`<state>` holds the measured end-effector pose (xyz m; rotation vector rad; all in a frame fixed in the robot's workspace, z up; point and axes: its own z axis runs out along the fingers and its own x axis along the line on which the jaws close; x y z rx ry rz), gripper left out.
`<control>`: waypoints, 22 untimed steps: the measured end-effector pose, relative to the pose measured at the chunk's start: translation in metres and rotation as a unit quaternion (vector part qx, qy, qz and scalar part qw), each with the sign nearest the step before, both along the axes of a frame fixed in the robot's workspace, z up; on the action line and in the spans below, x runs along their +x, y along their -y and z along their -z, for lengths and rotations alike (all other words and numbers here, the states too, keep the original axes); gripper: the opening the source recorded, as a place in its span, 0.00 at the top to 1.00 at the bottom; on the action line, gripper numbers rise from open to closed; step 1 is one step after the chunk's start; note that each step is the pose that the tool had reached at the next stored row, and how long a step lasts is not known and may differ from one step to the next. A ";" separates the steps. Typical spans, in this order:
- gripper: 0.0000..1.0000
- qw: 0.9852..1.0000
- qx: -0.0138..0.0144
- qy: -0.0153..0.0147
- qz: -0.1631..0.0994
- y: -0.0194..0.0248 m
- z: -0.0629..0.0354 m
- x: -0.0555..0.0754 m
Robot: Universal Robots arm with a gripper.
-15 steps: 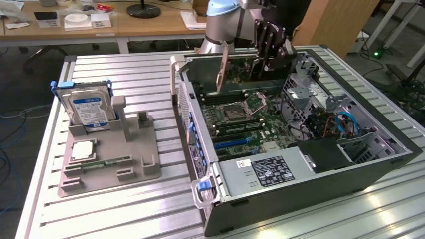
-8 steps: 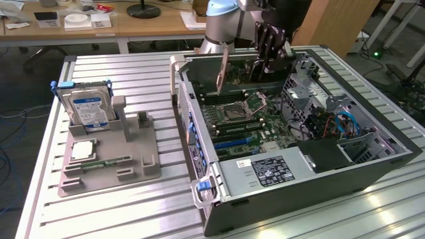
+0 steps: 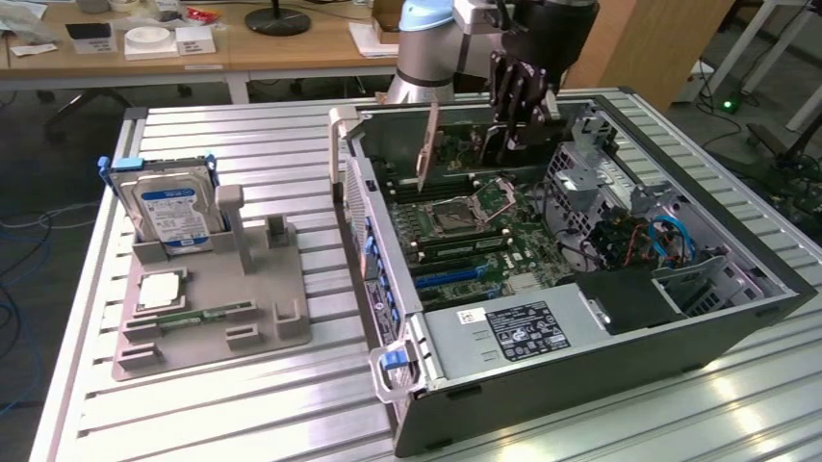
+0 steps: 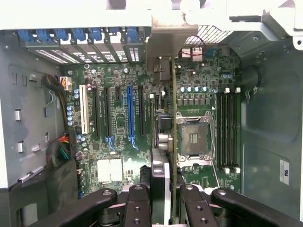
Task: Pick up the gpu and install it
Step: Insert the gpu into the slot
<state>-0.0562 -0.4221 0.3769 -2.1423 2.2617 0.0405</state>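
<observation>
The gripper [image 4: 169,191] is clenched on the gpu [image 4: 173,118]. Its two fingers [image 4: 137,203] pinch the card's upper edge from above, inside the open computer case [image 3: 565,395]. The card stands upright on edge beneath the gripper and appears raised off the motherboard [image 4: 142,75] rather than seated. Its long axis runs level from the fingers toward the case's back wall on the exterior view's left, with the metal bracket end nearest that wall. This sets it parallel to the expansion slots [image 4: 130,113]. The slots lie below the card and just to one side of it, and the processor socket [image 4: 194,137] lies on the other side. I judge that the card hangs straight under the gripper, lined up lengthwise with the slots but offset sideways from the blue one.
</observation>
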 end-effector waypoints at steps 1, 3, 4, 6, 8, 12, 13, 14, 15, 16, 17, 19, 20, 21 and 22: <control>0.72 1.000 0.000 0.000 0.000 0.0000 0.0018 0.000; 0.72 1.000 0.000 0.000 0.000 0.0004 0.0050 0.000; 0.72 1.000 0.000 0.000 0.000 0.0012 0.0061 0.000; 0.72 1.000 0.000 0.000 0.000 0.0031 0.0077 0.000; 0.72 1.000 0.000 0.000 0.000 0.0047 0.0083 0.000; 0.72 1.000 0.000 0.000 0.000 0.0083 0.0099 0.000; 0.72 1.000 0.000 0.000 -0.001 0.0087 0.0110 0.000; 0.72 1.000 0.000 0.000 -0.003 0.0090 0.0122 0.000; 0.72 1.000 0.000 0.000 -0.006 0.0093 0.0136 0.000; 0.72 1.000 0.000 0.000 -0.009 0.0095 0.0153 -0.001; 0.72 1.000 0.000 0.000 -0.013 0.0097 0.0171 -0.001; 0.72 1.000 0.000 0.000 -0.017 0.0098 0.0206 -0.001; 0.72 1.000 0.000 0.000 -0.017 0.0099 0.0218 -0.001; 0.72 1.000 0.000 0.000 -0.017 0.0101 0.0231 -0.002; 0.72 1.000 0.000 0.000 -0.017 0.0102 0.0243 -0.002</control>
